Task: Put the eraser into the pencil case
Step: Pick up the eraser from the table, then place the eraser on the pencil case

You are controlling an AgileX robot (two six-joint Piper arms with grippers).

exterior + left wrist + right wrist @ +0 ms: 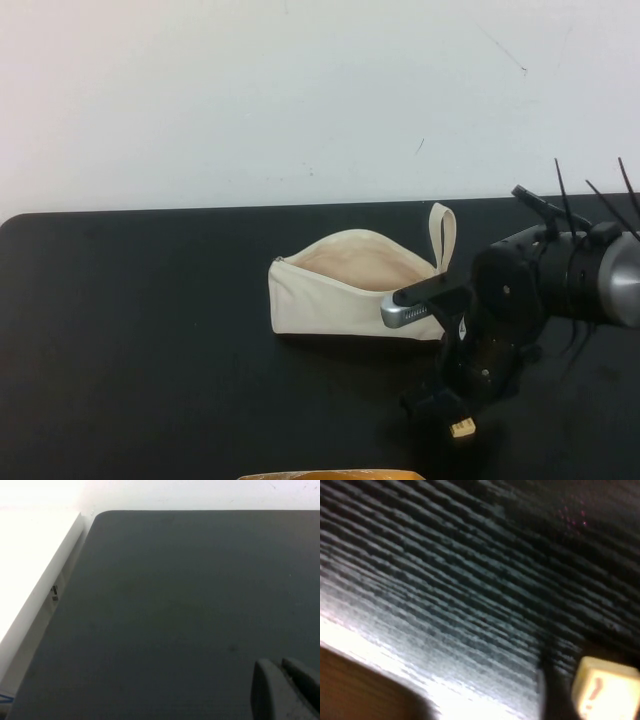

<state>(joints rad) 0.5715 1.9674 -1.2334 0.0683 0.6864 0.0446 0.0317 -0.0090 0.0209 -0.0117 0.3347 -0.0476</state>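
Observation:
The pencil case (340,290) is a cream fabric pouch lying in the middle of the black table (140,330). Its mouth is open, showing a peach lining, and its loop strap (442,232) stands at its right end. My right gripper (455,420) points down near the table's front edge, to the front right of the pouch. It is shut on the eraser (461,428), a small pale-yellow block. In the right wrist view the eraser (605,690) fills the corner just above the table. My left gripper (280,667) is shut and empty over bare table; it does not show in the high view.
An orange-brown object (330,474) pokes in at the table's front edge, left of the right gripper. A white wall rises behind the table. The left wrist view shows the table's side edge (65,595) and a white surface beyond it.

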